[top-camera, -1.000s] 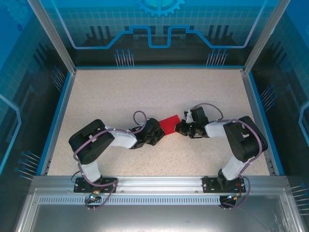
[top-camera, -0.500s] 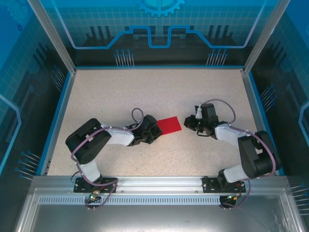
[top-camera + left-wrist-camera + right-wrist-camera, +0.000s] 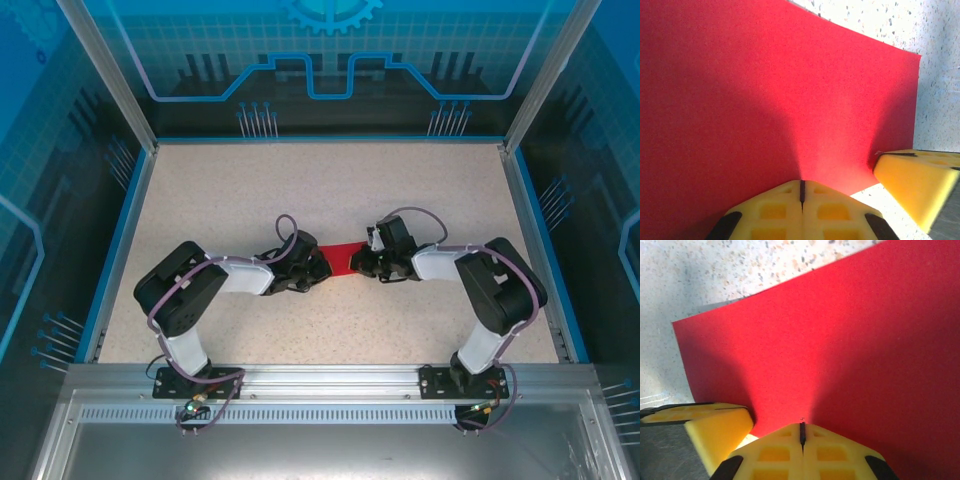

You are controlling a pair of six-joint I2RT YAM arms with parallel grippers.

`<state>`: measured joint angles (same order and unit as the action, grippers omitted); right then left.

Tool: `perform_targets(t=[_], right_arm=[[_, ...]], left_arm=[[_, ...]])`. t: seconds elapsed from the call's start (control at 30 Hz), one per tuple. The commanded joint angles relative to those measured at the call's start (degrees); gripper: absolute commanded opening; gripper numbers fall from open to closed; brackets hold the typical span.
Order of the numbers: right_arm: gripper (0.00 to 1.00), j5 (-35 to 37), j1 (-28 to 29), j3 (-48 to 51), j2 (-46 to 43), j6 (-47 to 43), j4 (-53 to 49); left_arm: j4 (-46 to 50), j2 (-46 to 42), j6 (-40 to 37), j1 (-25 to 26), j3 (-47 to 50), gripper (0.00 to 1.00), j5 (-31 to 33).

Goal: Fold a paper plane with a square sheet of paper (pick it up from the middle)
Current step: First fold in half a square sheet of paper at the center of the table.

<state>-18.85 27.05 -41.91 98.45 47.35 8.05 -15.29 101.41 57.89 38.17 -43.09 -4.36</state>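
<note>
Half a second ago the right arm was pulled away to the right of the sheet of paper [image 3: 340,253], and a wider part of the red sheet lay open. Now the right tool [image 3: 801,432] has come back to the sheet's right side, and only a narrow red strip shows between the two arms from above. The left tool [image 3: 801,192] has stayed at the sheet's left side.

Both tools have their yellow jaws pressed together, with no gap. Each tip touches the sheet at its near edge. I cannot tell whether a tip pinches the edge or only presses on it. In the left wrist view, one finger [image 3: 912,180] of the right tool sits just beside the sheet's near corner, so the tips are close to each other.

The sheet lies flat on the tabletop [image 3: 250,190], in the middle, and it looks like a rectangle, not yet a plane. I judge that a fold is being pressed or held, an early step.

Around the sheet the speckled tabletop is bare. The only obstacle seems to be the arms themselves: the two tips, so near along one edge, could collide or drag the thin paper.
</note>
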Motion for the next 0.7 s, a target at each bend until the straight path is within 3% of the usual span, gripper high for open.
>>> perform_targets(t=[0.0,0.2,0.37,0.67], right_arm=[[0.00,-1.01,-0.53,0.05,1.08,0.11,-1.29],[0.00,2.30,-1.80,1.74,1.27,-0.89,-5.37],[0.00,2.87,-1.82,2.27,1.95,-0.60,-6.29],[0.00,2.86,-1.87,2.08,3.52,0.28,-6.29]], left_arm=[[6.22,1.63,-1.07,-1.02,1.60,0.00,1.59],[5.92,-0.74,-0.13,-1.00,1.65,0.00,1.99],[-1.83,-4.09,0.01,-0.84,2.66,0.00,1.28],[-10.13,1.91,5.91,2.84,-0.23,0.00,0.23]])
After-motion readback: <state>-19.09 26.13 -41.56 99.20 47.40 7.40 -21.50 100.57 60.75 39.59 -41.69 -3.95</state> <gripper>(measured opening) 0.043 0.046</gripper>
